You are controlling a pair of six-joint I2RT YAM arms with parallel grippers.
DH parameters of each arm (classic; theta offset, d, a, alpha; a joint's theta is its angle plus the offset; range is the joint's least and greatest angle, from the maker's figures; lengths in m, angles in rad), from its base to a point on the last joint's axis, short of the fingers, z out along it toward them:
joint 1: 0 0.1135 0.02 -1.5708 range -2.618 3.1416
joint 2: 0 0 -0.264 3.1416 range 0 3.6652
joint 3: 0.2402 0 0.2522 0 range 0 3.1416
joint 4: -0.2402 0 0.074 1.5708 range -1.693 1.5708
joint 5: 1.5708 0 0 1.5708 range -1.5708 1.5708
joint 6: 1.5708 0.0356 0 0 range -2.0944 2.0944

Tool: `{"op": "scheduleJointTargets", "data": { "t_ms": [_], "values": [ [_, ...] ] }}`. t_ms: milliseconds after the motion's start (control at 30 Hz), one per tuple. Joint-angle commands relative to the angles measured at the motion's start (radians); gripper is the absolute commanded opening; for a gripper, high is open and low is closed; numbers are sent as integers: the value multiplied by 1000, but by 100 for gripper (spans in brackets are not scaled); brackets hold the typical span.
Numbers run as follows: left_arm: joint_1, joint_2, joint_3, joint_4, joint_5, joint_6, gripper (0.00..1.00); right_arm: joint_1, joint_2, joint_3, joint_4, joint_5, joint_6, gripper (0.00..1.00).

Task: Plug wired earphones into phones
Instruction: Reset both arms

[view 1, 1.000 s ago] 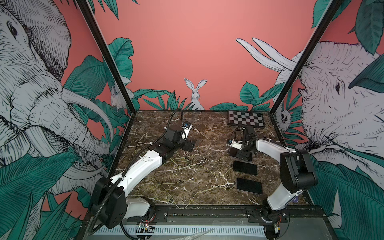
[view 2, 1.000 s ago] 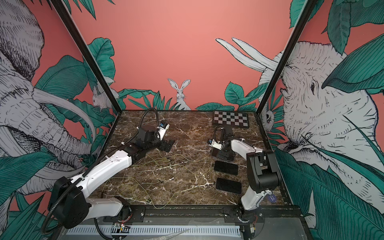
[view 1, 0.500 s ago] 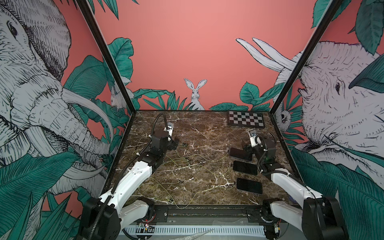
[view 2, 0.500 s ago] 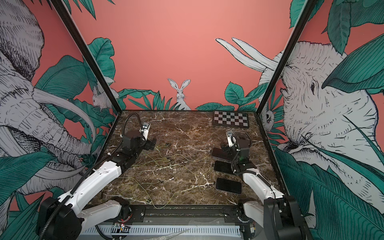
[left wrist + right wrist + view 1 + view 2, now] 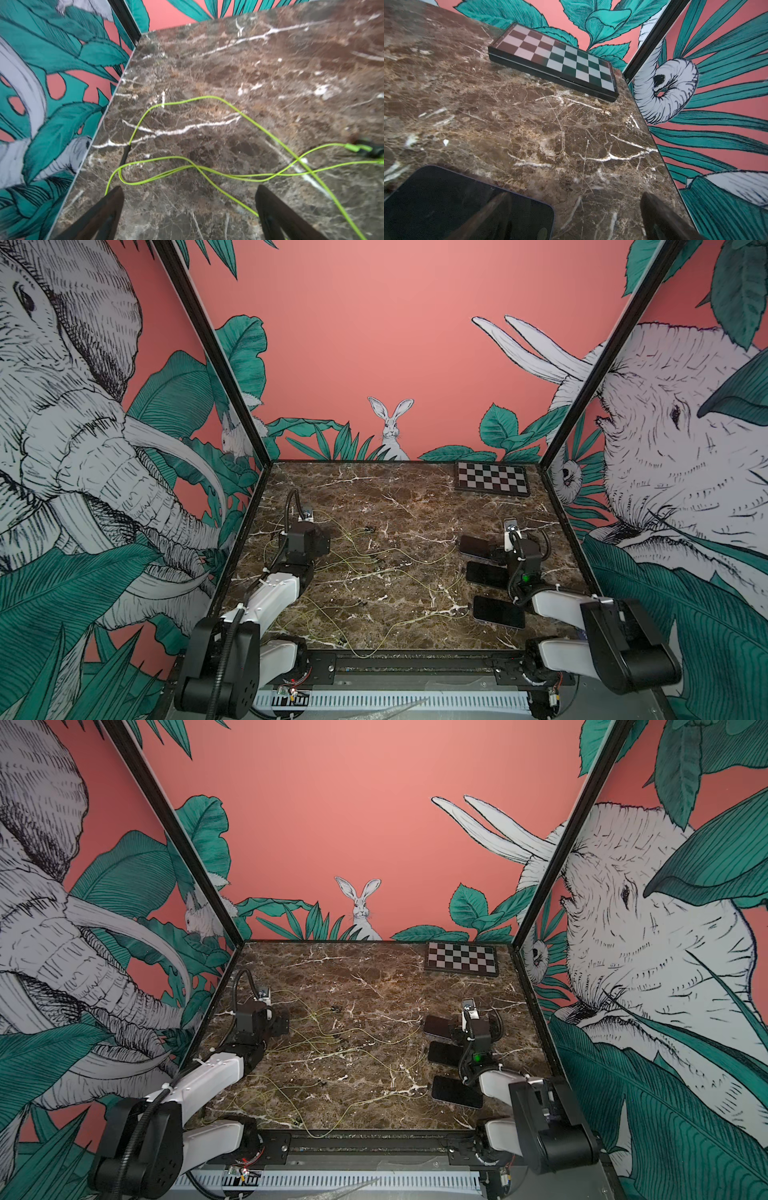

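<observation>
1. The left gripper [image 5: 189,187] has its two dark fingers [image 5: 104,212] spread wide with nothing between them. Thin yellow-green earphone cords [image 5: 207,172] loop on the brown marble tabletop [image 5: 270,72] just ahead. One strand passes by each fingertip; I cannot tell whether they touch.
2. The right gripper [image 5: 576,193] is equally wide apart and empty. One finger stands over the corner of a flat black glossy phone [image 5: 446,203]; touching or not, I cannot tell.
3. In a top view three such phones lie in a row down the table's right side: far phone [image 5: 473,545], middle phone [image 5: 484,572], near phone [image 5: 498,611]. The cords sprawl over the middle and left of the table.
4. The left gripper sits near the leaf-printed left wall [image 5: 52,104], with bare marble ahead to the back corner. The right gripper is close to the right wall [image 5: 716,124], with open marble between it and the black-and-white checkerboard plate [image 5: 556,60].
5. The right arm covers parts of the far and middle phones. A slim dark plug [image 5: 125,153] shows plainly. A dark earbud [image 5: 369,149] is blurred at the frame edge. From above the cords are faint and their ends are hard to trace.
</observation>
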Motion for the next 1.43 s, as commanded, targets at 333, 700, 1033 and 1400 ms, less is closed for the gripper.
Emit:
{"op": "scheduleJointTargets", "data": {
  "t_ms": [333, 700, 1033, 1400],
  "values": [
    [2, 187, -52, 514, 100, 180, 99, -24, 241, 12, 407, -46, 33, 99],
    [94, 353, -12, 587, 161, 76, 99, -25, 234, 34, 362, 67, 76, 99],
    [94, 357, -21, 609, 155, 79, 100, -24, 232, 46, 338, 62, 75, 99],
    [94, 357, -21, 611, 156, 79, 100, -47, 224, 64, 292, 24, 90, 99]
  ]
}}
